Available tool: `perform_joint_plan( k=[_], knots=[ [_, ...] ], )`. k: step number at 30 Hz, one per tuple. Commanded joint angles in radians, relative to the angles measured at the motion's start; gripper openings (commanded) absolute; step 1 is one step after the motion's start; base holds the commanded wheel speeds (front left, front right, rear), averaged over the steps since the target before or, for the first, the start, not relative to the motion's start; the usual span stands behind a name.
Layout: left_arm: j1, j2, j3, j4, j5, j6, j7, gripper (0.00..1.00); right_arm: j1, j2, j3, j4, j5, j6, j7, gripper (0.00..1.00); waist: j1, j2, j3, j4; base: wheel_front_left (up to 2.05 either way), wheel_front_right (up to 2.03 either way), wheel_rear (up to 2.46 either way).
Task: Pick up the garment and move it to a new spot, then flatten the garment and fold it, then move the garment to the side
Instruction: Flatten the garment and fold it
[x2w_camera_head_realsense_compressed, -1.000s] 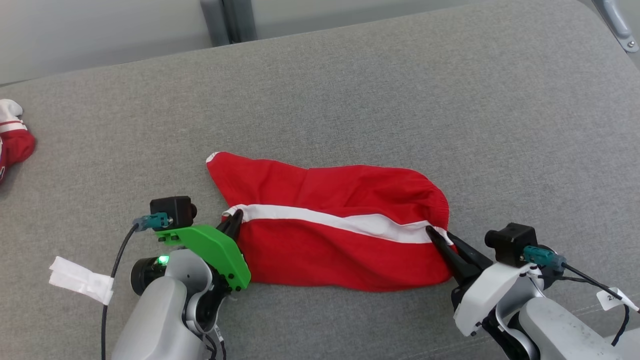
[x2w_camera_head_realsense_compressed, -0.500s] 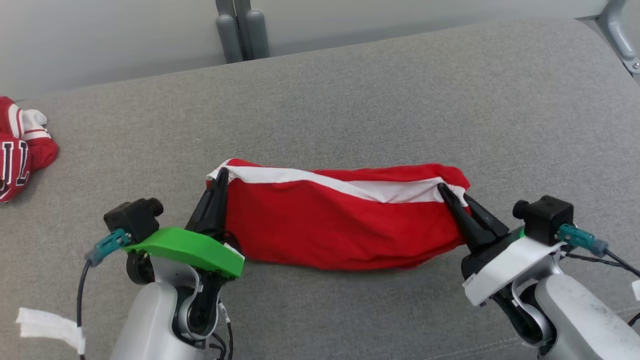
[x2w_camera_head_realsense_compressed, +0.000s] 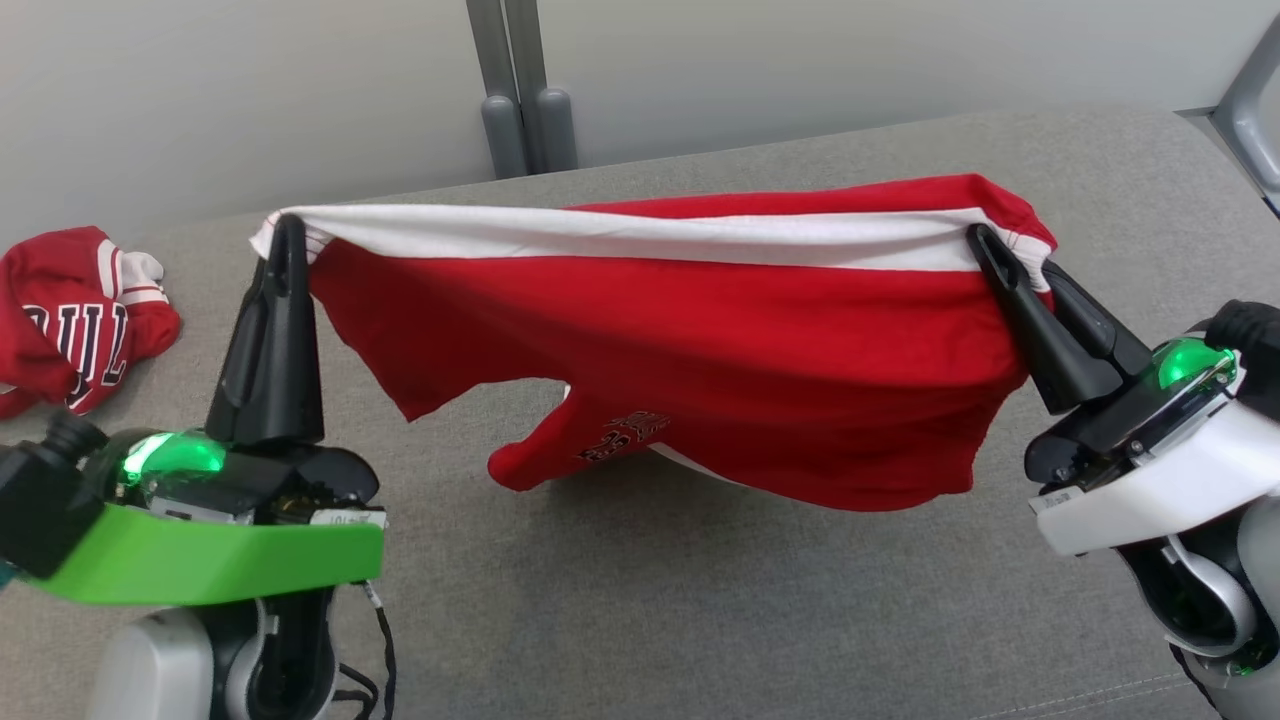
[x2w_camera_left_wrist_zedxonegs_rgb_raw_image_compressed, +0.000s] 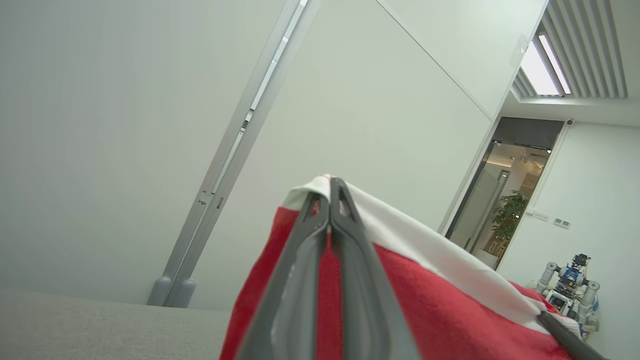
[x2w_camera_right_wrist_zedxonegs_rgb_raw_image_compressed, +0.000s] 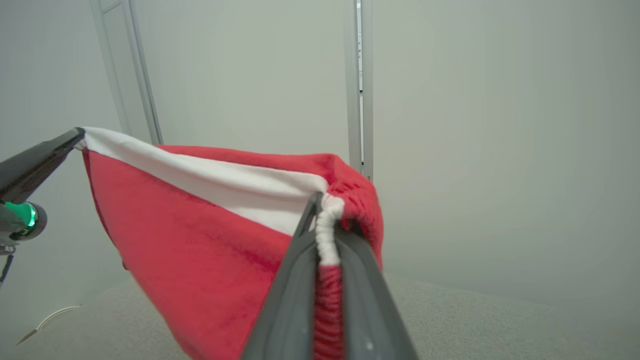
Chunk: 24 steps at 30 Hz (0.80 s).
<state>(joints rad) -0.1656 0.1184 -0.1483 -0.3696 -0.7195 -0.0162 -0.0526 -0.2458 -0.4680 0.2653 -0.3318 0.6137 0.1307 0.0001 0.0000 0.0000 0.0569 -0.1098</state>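
1. Garment (x2w_camera_head_realsense_compressed: 680, 340): red, with a white band along its upper edge. It hangs in the air over the grey upholstered surface (x2w_camera_head_realsense_compressed: 700, 600), spread between the two tools. Whether its lowest fold touches the surface cannot be told.
2. Left tool (x2w_camera_head_realsense_compressed: 287, 232): fingers pressed together and clamped on the white-banded corner at the robot's left end. The left wrist view shows cloth pinched between the two fingers.
3. Right tool (x2w_camera_head_realsense_compressed: 1010, 255): clamped likewise on the opposite end, where the right wrist view shows a gathered, elastic-looking edge caught between its fingers.
4. Purpose of the hold (a judgement): gripping both ends of one edge lets the cloth's own weight draw it open. This suits carrying it to a new spot and laying it down flat for folding.
5. Orientation: the long axis runs left to right across the robot, roughly level. The banded edge is uppermost and taut, the body drapes downward, and a small printed emblem sits near the lower hem.
6. Second red garment (x2w_camera_head_realsense_compressed: 75, 310), lettered and crumpled, lies on the surface at far left, well apart.
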Motion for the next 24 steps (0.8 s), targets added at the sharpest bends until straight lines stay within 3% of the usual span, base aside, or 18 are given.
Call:
perform_joint_plan(
  k=[1,5,10,16,24],
  knots=[
    [-0.016,0.02,0.006,-0.035,0.014,0.009,0.024,0.0,0.0,-0.001,-0.014,-0.032,0.009,0.0,0.024,0.0,0.0,0.0,0.002,0.0,0.0,0.0,0.0],
    [-0.08,0.066,0.039,-0.073,0.014,0.03,0.082,0.0,-0.054,-0.021,-0.015,-0.064,-0.012,0.0,0.095,0.0,0.0,0.0,0.027,-0.001,0.0,0.0,0.0],
    [-0.222,0.111,0.074,0.035,0.015,0.029,0.123,0.0,-0.196,-0.04,0.062,0.03,-0.017,0.0,0.135,0.0,0.0,0.0,0.081,0.001,0.0,0.0,0.0],
    [-0.486,0.152,0.074,0.292,0.068,0.006,0.111,0.0,-0.486,0.002,0.176,0.273,-0.017,0.0,0.09,0.0,0.0,0.0,0.175,0.006,0.0,0.0,0.0],
    [-0.852,0.179,0.032,0.658,0.201,-0.019,-0.015,0.0,-0.886,0.173,0.204,0.733,-0.113,-0.001,-0.146,0.0,0.0,0.0,0.277,0.008,0.0,0.0,0.0]
  ],
)
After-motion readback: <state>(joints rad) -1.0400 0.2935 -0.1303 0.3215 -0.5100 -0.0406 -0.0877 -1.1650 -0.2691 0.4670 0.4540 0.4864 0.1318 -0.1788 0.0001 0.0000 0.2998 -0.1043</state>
